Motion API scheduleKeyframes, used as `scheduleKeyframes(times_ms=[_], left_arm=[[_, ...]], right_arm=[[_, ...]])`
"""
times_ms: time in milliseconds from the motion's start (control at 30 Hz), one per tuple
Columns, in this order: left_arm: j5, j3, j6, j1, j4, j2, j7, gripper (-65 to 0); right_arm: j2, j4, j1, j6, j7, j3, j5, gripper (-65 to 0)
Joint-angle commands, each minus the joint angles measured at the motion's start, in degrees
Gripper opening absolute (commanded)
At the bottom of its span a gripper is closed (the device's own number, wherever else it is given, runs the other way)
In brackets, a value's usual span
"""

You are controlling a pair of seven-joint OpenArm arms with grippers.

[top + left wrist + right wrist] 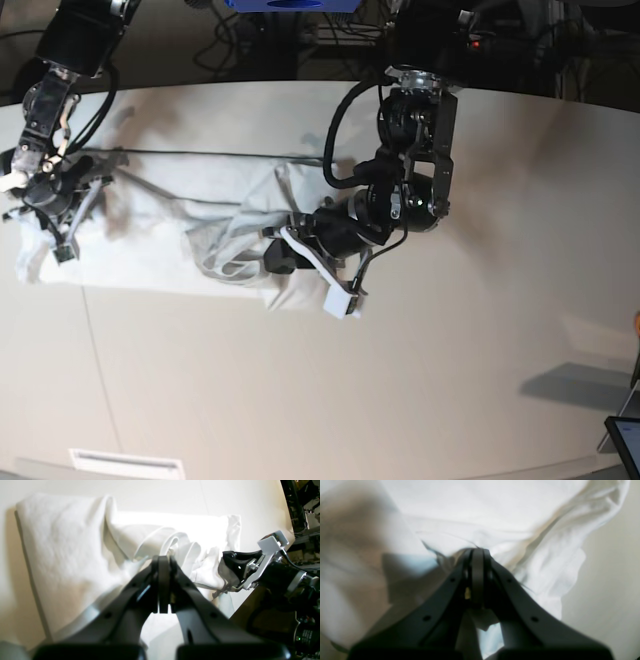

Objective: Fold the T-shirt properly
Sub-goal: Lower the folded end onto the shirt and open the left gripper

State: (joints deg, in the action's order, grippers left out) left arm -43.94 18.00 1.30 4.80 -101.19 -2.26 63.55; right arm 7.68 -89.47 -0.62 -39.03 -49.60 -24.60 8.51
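Between both arms, T-shirt (170, 245) bunched, left claw (163, 557) shut empty above it and right claw (477, 551) pinching it

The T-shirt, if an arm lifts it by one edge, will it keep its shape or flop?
Probably flop: the T-shirt already lies in soft wrinkles and bunches by the left gripper. It looks thin and light, so it would likely drape and drag across the table.

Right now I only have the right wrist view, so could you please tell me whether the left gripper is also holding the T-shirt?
Observer: No, the left gripper is shut but empty, above a bunched fold of the T-shirt.
Operator: Thank you. How does the whole shirt lie?
Observer: In the base view it is a crumpled band across the table, flat at one end and heaped at the other, not yet neatly folded.
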Motion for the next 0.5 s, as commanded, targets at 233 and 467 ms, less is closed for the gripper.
scheduleKeyframes(times_ms=[233,467], left_arm=[[0.3,-0.11,1.38,1.14,-0.75,-0.16,-0.82,-65.0],[6.19,0.51,7.36,1.22,-0.75,-0.42,-0.74,-65.0]], right_arm=[[0.1,-0.33,0.23,-0.97,-0.46,0.03,-1.0,-64.0],[0.1,-0.33,0.14,-0.97,-0.46,-0.06,-1.0,-64.0]])
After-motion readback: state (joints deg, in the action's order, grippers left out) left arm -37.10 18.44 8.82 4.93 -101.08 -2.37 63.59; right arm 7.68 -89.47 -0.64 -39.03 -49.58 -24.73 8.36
